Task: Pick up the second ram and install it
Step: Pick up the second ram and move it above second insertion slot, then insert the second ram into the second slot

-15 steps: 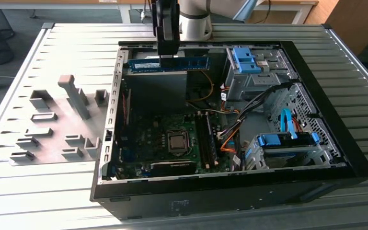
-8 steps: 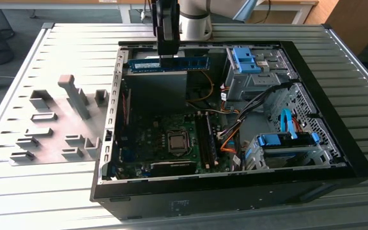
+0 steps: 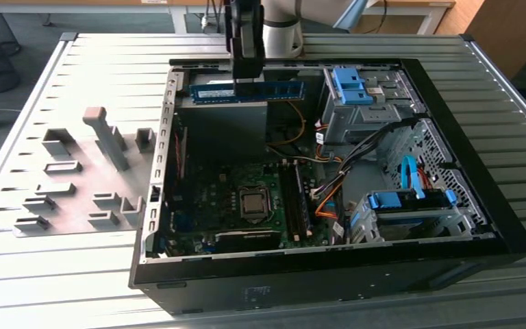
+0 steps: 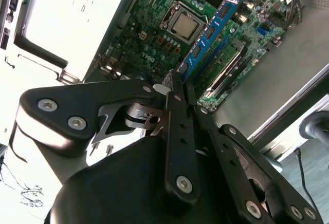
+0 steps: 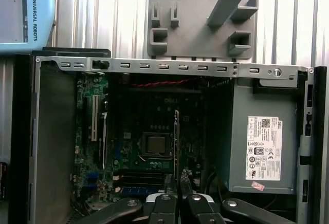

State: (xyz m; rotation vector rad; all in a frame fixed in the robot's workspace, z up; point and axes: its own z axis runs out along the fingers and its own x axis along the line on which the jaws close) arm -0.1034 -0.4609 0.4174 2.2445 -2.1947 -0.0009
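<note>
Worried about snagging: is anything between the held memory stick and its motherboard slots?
Nothing visible does. The gripper, jaws shut on the blue-green memory stick, holds it in the air over the open black computer case; the long black slot rails lie uncovered.

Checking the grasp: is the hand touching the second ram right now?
Touching. In the second wrist view the second ram runs out from between the fingers of the hand, which are clamped on its top edge near the middle.

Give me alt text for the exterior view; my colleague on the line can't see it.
The tool grips the second ram by its top edge, holding it level over the far end of the open computer case. The motherboard lies below; a grey fixture plate sits at the exterior view's left.
</note>
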